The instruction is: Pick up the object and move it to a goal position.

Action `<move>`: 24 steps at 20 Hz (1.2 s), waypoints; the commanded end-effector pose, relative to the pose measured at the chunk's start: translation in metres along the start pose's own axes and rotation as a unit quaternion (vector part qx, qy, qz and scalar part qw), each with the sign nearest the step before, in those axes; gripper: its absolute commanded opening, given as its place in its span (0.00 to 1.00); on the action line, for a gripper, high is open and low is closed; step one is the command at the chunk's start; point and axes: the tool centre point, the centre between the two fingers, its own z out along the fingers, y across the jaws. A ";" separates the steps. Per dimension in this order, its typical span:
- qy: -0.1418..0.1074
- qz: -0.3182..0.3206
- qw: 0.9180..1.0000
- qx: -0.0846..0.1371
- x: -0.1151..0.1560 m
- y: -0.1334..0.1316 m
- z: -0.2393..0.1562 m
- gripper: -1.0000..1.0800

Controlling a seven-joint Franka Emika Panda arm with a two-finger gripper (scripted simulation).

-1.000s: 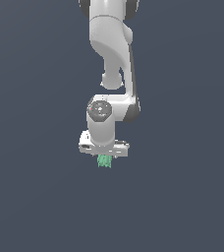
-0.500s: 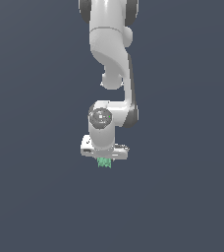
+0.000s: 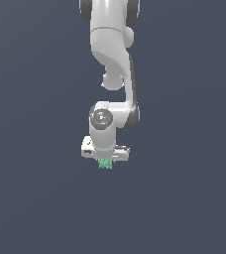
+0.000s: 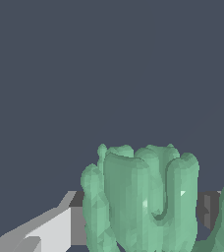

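Observation:
The object [image 3: 105,164] is a small mint-green clump of stubby lobes that pokes out just under the white hand of the arm in the exterior view. My gripper [image 3: 105,162] is shut on it, and the fingers themselves are mostly covered by the hand. In the wrist view the object [image 4: 143,197] fills the lower middle, its lobes standing side by side, with a light grey finger [image 4: 52,229] to one side and a dark pad [image 4: 210,209] on the other. The object rests on the dark ground.
The white arm [image 3: 112,59] reaches down from the top of the exterior view to the wrist joint [image 3: 102,119]. Around it there is only a flat dark blue-grey ground [image 3: 35,198], with no other objects in view.
The arm has shifted slightly downward with the object held in the gripper. The grip on the object looks unchanged.

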 end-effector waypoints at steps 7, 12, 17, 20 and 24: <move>0.004 0.011 1.000 -0.001 0.001 -0.004 -0.016 0.00; 0.011 0.034 0.999 -0.002 0.003 -0.012 -0.046 0.00; 0.022 0.068 0.997 -0.003 0.006 -0.023 -0.093 0.00; 0.030 0.094 0.995 -0.005 0.008 -0.032 -0.128 0.00; 0.041 0.129 0.991 -0.007 0.010 -0.044 -0.178 0.00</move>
